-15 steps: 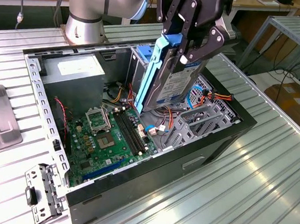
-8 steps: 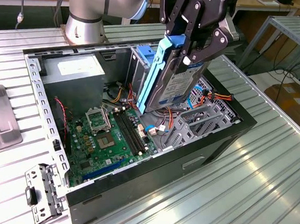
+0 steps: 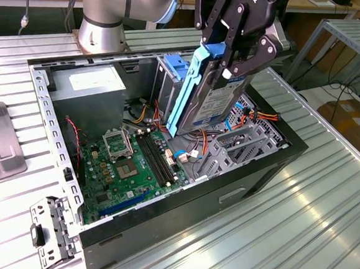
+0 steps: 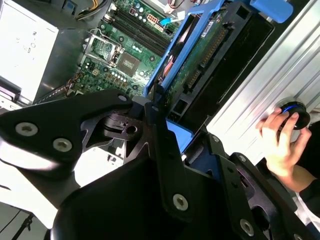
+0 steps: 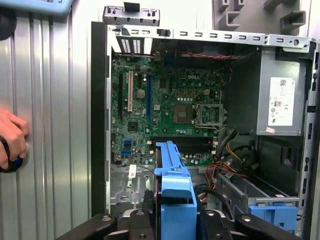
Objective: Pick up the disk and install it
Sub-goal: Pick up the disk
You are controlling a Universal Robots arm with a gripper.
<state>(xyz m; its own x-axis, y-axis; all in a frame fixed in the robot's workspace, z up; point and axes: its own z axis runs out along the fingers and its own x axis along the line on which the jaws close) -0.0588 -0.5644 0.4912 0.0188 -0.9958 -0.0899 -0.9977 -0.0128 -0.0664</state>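
Disk (image 3: pixel 215 103) held by gripper (image 3: pixel 231 59), jaws clamped on it, above computer case (image 3: pixel 50 118); install step in hand, apparently unseated.

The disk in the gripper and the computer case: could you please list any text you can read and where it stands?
White label on the disk, held in the gripper: print too small to read.
White sticker on the power-supply box: print too small to read.
"DELL" can be read on the motherboard.

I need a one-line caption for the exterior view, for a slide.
The gripper holds the disk tilted over the open case, beside the motherboard.
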